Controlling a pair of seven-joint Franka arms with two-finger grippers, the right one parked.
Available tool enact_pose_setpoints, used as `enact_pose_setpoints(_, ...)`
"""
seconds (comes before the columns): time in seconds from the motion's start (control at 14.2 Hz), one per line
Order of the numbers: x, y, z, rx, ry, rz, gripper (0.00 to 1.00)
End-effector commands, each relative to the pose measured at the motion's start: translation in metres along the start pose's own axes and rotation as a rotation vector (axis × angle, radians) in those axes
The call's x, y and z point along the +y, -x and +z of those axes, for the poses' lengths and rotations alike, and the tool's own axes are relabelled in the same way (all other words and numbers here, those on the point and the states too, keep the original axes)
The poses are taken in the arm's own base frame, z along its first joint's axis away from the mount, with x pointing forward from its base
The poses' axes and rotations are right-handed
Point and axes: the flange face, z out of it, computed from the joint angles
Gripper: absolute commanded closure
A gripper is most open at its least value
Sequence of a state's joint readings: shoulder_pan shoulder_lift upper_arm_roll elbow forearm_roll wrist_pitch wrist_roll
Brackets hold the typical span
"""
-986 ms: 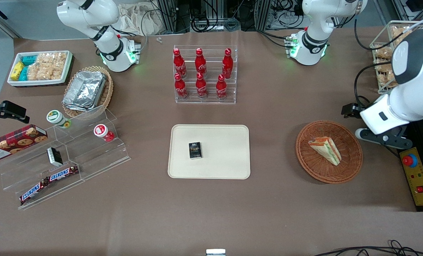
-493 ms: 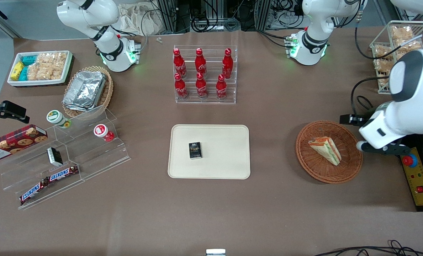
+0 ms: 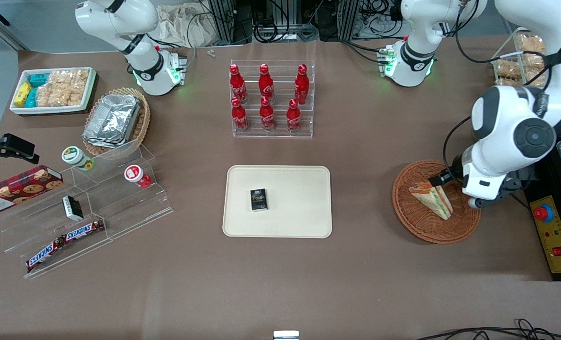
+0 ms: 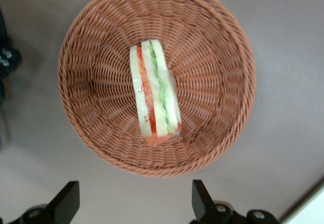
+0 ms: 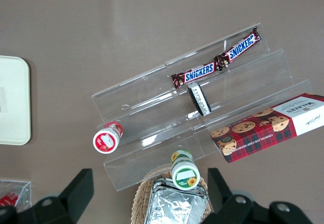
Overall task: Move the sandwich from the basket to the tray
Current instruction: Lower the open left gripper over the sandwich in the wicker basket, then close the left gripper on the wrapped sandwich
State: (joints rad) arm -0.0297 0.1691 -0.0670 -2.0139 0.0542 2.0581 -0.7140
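I see my tool (image 4: 134, 206) hanging above the basket (image 4: 223, 42), fingers spread apart, the sandwich (image 4: 153, 93) lying inside it untouched.

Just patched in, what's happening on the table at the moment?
The left arm's gripper hangs open above the basket, lined up over the sandwich, which lies in it ungrasped. The tray, toward the table's middle, holds only a small dark box. No pickup yet.
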Motion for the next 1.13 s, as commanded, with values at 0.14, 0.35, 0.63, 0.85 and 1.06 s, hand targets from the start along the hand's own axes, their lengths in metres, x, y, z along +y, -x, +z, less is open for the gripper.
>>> enact_pose_setpoints(0.14,0.008,-0.016,0.053,0.006,0.014,-0.261,0.0)
enact_pose_setpoints(0.35,0.01,-0.019,0.069,-0.001,0.01,-0.311,0.0)
enact_pose_setpoints(0.63,-0.001,-0.027,0.086,0.005,-0.033,-0.322,0.0)
enact_pose_setpoints(0.85,-0.003,-0.03,0.096,0.017,-0.061,-0.329,0.0)
enact_pose_setpoints(1.06,0.0,-0.034,0.103,0.03,-0.052,-0.378,0.0)
